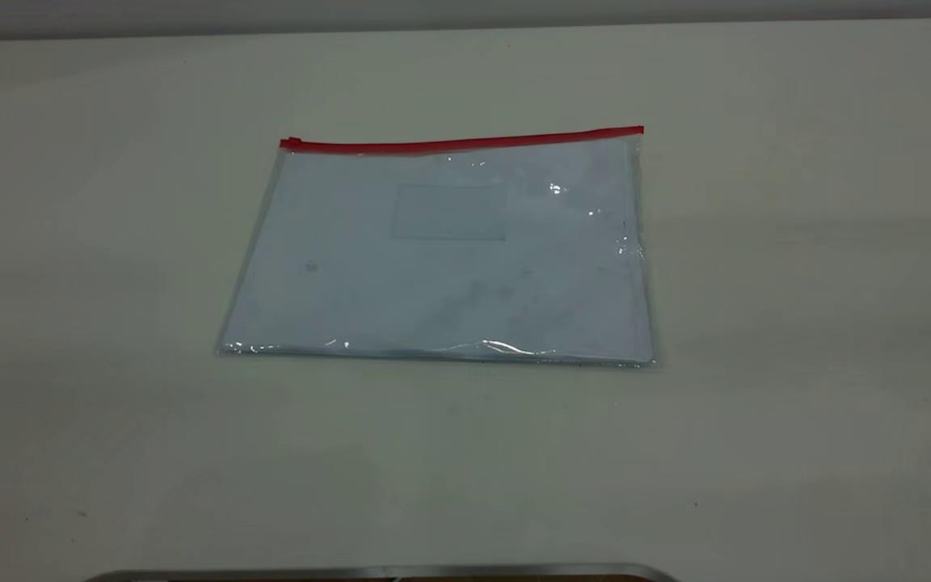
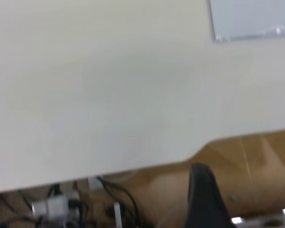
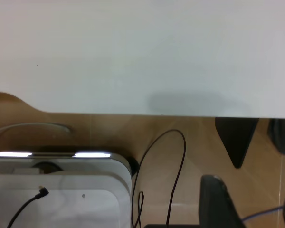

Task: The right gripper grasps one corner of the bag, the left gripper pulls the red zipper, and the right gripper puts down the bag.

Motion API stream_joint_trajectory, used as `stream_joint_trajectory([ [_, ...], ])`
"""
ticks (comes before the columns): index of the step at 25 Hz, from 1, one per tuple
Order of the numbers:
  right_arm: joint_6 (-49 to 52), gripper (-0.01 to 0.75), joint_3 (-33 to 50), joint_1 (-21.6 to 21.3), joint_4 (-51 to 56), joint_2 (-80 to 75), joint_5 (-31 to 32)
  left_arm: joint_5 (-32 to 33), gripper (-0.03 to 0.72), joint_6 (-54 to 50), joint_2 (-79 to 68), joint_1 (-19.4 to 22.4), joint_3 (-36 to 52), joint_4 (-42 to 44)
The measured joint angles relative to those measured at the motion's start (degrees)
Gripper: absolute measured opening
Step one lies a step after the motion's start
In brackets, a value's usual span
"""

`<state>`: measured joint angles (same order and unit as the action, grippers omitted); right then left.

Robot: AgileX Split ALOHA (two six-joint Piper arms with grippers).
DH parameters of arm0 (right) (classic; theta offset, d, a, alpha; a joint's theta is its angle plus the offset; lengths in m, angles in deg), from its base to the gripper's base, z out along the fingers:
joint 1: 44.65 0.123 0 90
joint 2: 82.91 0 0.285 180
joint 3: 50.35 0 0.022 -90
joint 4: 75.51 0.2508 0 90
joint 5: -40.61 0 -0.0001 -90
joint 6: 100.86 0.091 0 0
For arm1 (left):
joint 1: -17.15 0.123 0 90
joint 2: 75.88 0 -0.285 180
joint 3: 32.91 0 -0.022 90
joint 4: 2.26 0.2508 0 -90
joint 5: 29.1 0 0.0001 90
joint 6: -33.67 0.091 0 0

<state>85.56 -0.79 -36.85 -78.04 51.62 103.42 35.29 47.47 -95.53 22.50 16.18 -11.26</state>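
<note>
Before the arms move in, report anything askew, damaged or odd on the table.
Nothing stands out. The bag lies flat on the table, its red zipper along the far edge. The clear plastic is only lightly crinkled along the near and right edges. Neither gripper is near it.

Exterior view was evenly lit, soft overhead light, table point(image 1: 797, 323) dimmer toward the near edge. Small glare spots sat on the bag point(image 1: 441, 259), along its near edge and right side. Left wrist view was blurred throughout. Right wrist view showed a faint shadow near the table's edge.
</note>
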Motion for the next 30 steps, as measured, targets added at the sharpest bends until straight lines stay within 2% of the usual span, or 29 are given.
stream_joint_trajectory([
  [2,0.0,0.381,0.0,0.1,0.1,1.7,0.0,0.1,0.513,0.0,2.9,0.0,0.0,0.0],
  [8,0.0,0.381,0.0,-3.3,0.2,15.2,0.4,0.9,0.513,0.0,9.4,0.0,0.0,0.0],
  [17,0.0,0.381,0.0,-3.4,0.2,36.2,1.4,1.2,0.513,0.0,10.5,-0.8,0.0,0.0],
  [30,0.0,0.381,0.0,-4.5,0.2,38.6,1.8,1.3,0.513,0.0,12.9,-1.9,0.0,-0.1],
])
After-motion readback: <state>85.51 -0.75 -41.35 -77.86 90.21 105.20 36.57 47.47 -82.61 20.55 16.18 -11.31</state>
